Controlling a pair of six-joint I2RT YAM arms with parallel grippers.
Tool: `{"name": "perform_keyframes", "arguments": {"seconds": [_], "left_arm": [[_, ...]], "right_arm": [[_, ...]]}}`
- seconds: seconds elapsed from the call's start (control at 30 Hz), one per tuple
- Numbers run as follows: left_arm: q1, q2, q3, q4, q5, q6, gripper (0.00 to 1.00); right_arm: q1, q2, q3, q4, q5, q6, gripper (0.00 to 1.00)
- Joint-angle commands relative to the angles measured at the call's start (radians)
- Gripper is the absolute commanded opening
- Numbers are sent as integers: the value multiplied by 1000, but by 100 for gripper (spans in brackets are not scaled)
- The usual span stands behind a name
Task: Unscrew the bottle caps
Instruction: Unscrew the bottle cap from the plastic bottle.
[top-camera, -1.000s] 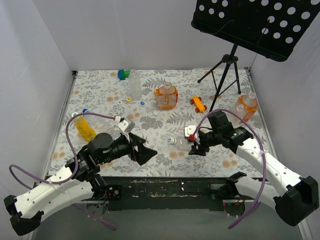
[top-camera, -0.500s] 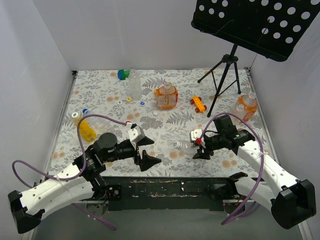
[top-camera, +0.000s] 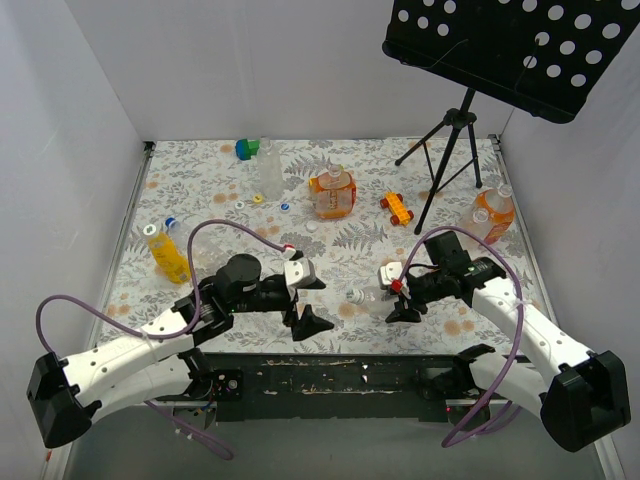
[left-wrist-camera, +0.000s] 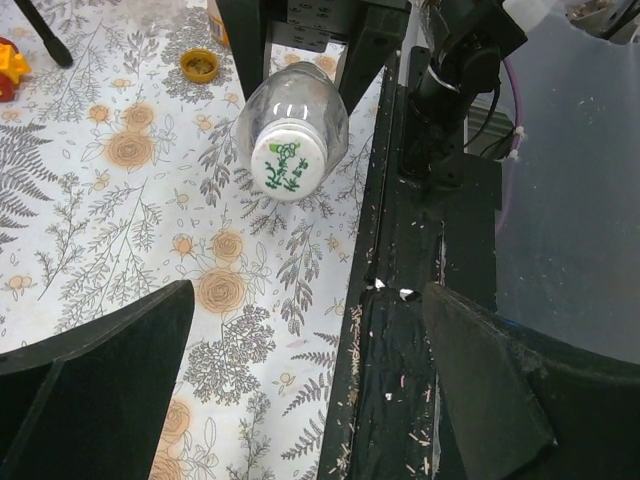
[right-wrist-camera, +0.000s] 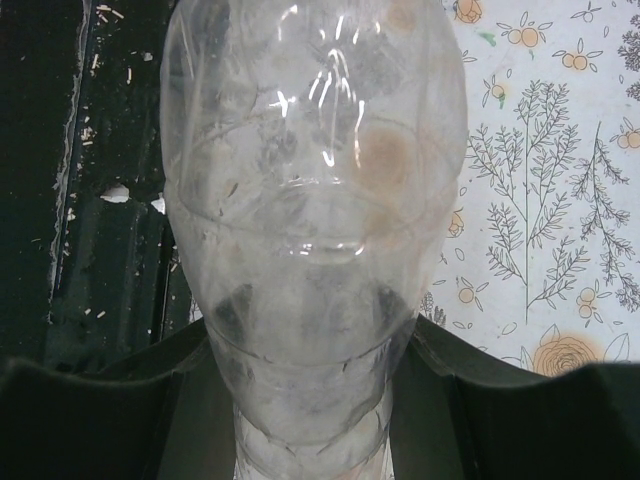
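Lower centre: the right gripper (top-camera: 397, 297) clamps a clear bottle (top-camera: 372, 296) lying sideways, its cap (top-camera: 354, 295) facing the wide-open left gripper (top-camera: 314, 304) just to frame left.

On the floral table (top-camera: 350, 165) I see 1 green-and-blue toy block (top-camera: 246, 149) at the far edge and 1 orange toy car (top-camera: 396, 208) near the black music stand (top-camera: 510, 45).

We're in a robot lab booth: plain white walls (top-camera: 90, 120) box in a floral-covered surface (top-camera: 360, 165), two arms (top-camera: 130, 355) bolted at its edge, a tripod stand (top-camera: 455, 130) at the back.
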Motion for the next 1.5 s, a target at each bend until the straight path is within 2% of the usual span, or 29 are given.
{"name": "perform_keyframes", "arguments": {"seconds": [0.0, 0.2, 0.47, 0.6, 0.8, 1.47], "left_arm": [[3, 66, 57, 64, 66, 54, 98], [2, 116, 69, 130, 89, 54, 98], [2, 111, 60, 130, 78, 51, 98], [2, 102, 45, 153, 26, 14, 98], [2, 105, 49, 127, -22, -17, 98], [2, 80, 54, 76, 18, 16, 98]], "right_arm": [[-2, 5, 0, -20, -32, -25, 6], [-2, 11, 0, -22, -29, -26, 6], [-2, 20, 0, -22, -26, -28, 6], [-2, 25, 3, -26, -23, -29, 6], [-2, 23, 0, -28, -21, -31, 6], [-2, 31, -2, -28, -16, -31, 6]]}}
